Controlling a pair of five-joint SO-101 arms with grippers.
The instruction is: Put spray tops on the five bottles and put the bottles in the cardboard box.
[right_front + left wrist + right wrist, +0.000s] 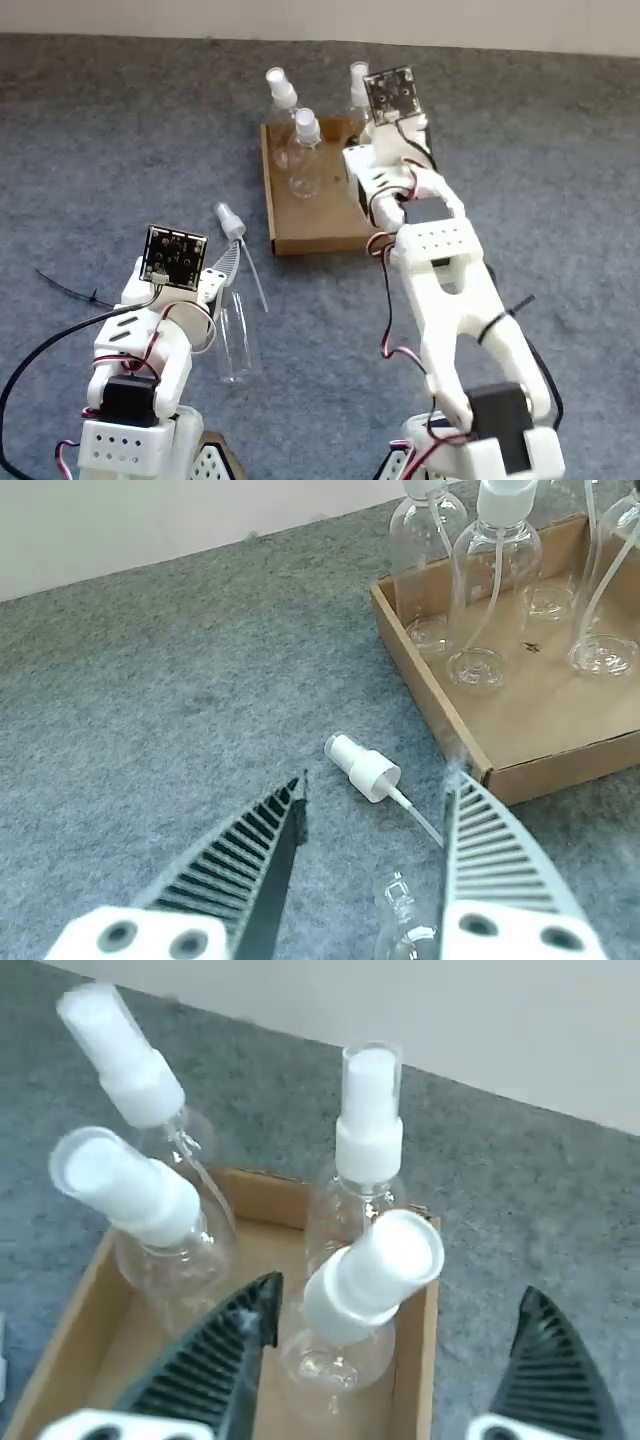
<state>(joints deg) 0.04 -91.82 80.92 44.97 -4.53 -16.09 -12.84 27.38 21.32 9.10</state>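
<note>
You see a grey carpet (120, 140) as the work surface; on it, at the left side of the high view, lies a thin black cable tie (68, 288); beyond its far edge stands a pale wall (300, 18).

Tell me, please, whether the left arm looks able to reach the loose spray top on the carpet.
Probably yes: the spray top lies bare on the carpet just ahead of the open left end effector, with nothing between them.
</note>
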